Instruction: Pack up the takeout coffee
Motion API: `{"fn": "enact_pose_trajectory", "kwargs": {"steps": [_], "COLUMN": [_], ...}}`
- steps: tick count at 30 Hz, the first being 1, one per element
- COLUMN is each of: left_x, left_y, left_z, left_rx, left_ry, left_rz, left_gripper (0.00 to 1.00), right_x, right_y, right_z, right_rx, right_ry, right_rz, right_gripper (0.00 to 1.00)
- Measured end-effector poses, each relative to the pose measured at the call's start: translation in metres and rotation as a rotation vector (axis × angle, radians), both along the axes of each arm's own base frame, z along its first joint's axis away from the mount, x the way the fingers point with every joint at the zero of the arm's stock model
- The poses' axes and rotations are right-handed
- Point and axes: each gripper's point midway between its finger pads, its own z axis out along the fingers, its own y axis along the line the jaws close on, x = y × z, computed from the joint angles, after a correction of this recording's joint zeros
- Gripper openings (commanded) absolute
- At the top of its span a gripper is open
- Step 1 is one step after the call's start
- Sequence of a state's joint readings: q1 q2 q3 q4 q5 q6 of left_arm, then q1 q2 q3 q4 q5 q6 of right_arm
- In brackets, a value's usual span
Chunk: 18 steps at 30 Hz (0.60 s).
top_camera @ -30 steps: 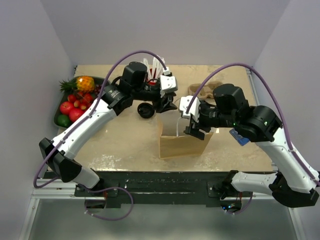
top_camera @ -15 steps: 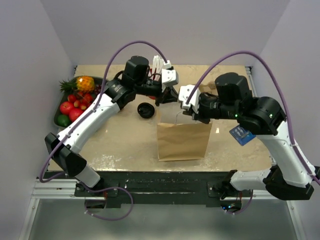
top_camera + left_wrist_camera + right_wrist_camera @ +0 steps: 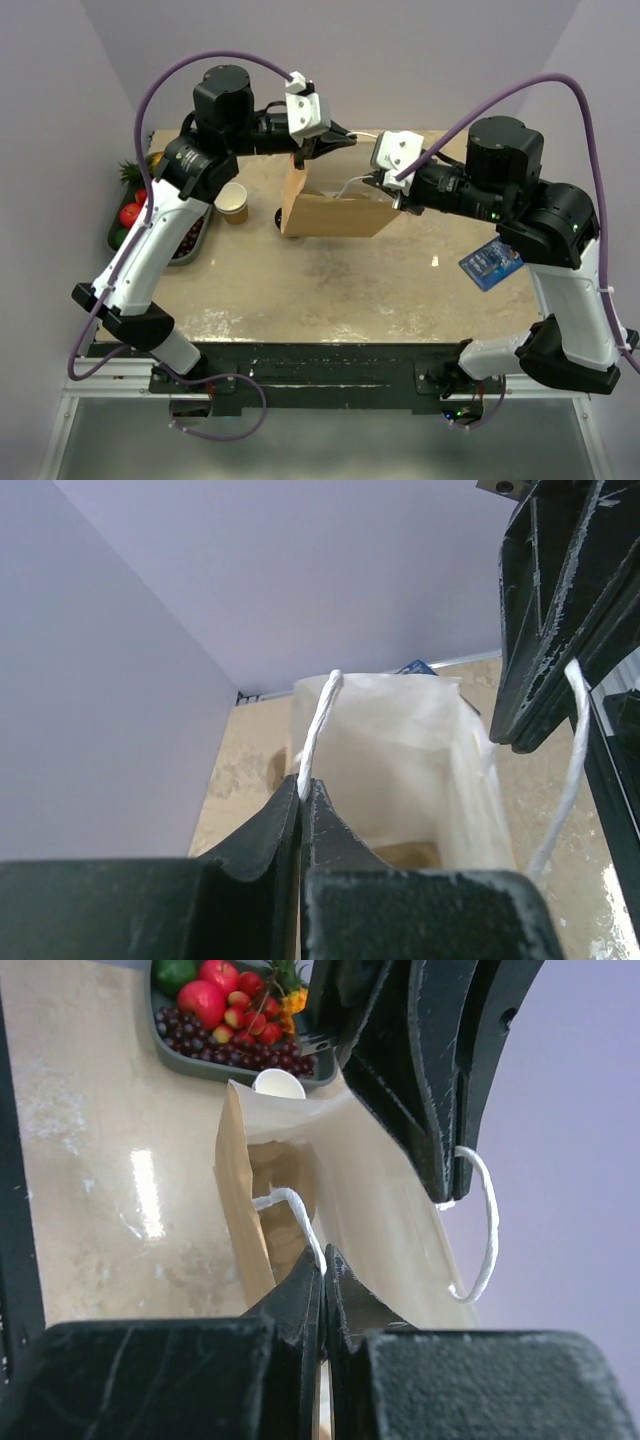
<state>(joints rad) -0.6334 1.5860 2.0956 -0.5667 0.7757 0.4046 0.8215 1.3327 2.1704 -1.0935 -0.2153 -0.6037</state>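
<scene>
A brown paper bag (image 3: 335,214) hangs between both arms above the back of the table, held by its two white string handles. My left gripper (image 3: 345,138) is shut on one string handle (image 3: 320,720), with the open bag mouth (image 3: 385,760) just below it. My right gripper (image 3: 384,180) is shut on the other string handle (image 3: 288,1200). Looking into the bag (image 3: 280,1185) I see white walls and something brown at the bottom. The takeout coffee is hidden. A dark round shape (image 3: 282,216) peeks out at the bag's lower left corner, and I cannot tell what it is.
A lidless tan cup (image 3: 233,203) with a white inside stands left of the bag, next to a dark fruit tray (image 3: 128,232) at the table's left edge. The tray (image 3: 300,1070) and cup (image 3: 278,1083) also show beyond the bag. A blue card lies on the table beside the right arm.
Both grippers closed on the string handles. The arms then lifted the bag off the front middle of the table and carried it back and to the left.
</scene>
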Motion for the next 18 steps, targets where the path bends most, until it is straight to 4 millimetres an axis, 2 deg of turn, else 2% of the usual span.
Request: {"fn": "enact_pose_trajectory", "kwargs": {"steps": [6, 10, 11, 12, 13, 14, 17, 18], "left_x": [0.009, 0.013, 0.013, 0.013, 0.013, 0.011, -0.007, -0.016], "left_y": [-0.002, -0.003, -0.002, -0.001, 0.000, 0.003, 0.016, 0.022], "left_z": [-0.009, -0.024, -0.031, -0.044, -0.055, -0.072, -0.131, -0.151], "left_rx": [0.019, 0.045, 0.058, 0.078, 0.095, 0.119, 0.202, 0.229], "left_ry": [0.011, 0.031, 0.041, 0.058, 0.071, 0.092, 0.203, 0.251], "left_rz": [0.018, 0.025, 0.027, 0.030, 0.032, 0.038, 0.039, 0.037], "left_gripper": [0.00, 0.00, 0.09, 0.19, 0.27, 0.41, 0.61, 0.63], "right_x": [0.009, 0.008, 0.007, 0.006, 0.004, 0.001, -0.017, -0.024], "right_y": [0.004, 0.004, 0.003, 0.002, 0.001, -0.001, -0.012, -0.015], "right_z": [0.002, -0.002, -0.006, -0.012, -0.019, -0.029, -0.074, -0.087], "right_rx": [-0.003, -0.004, -0.008, -0.016, -0.026, -0.039, -0.108, -0.128], "right_ry": [-0.026, -0.024, -0.021, -0.013, -0.003, 0.014, 0.111, 0.143], "right_rz": [-0.009, -0.008, -0.007, -0.006, -0.004, 0.001, 0.026, 0.036], "right_gripper": [0.00, 0.00, 0.01, 0.13, 0.21, 0.40, 0.73, 0.75]}}
